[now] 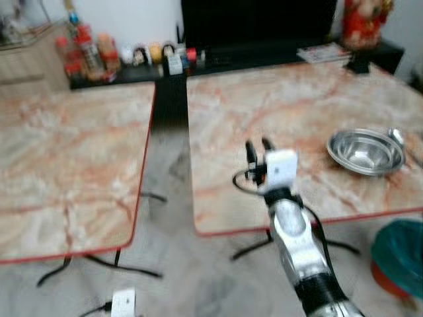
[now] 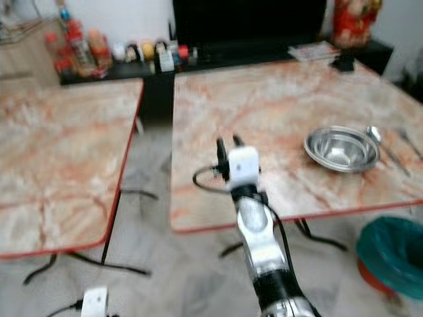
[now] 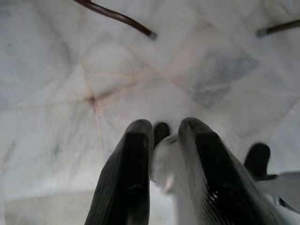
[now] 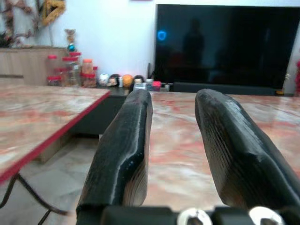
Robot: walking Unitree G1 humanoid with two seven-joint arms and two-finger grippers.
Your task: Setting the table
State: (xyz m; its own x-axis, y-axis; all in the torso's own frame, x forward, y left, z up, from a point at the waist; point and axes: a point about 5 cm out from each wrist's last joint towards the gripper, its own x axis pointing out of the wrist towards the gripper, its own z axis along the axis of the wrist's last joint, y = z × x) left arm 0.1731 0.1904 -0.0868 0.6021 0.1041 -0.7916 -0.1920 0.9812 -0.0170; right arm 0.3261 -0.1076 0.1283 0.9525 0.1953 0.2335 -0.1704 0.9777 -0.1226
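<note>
Steel bowl (image 1: 365,152) and spoon (image 2: 380,146) already laid at right of frame on the marbled surface (image 1: 277,112), rest still unset; right gripper (image 1: 258,153) raised mid-frame, jaws narrowly parted and empty; left gripper (image 3: 164,154) low over floor, jaws slightly parted, contents unclear.

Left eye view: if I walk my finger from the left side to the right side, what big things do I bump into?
Left marble table → floor gap → right tool → steel bowl → spoon
</note>
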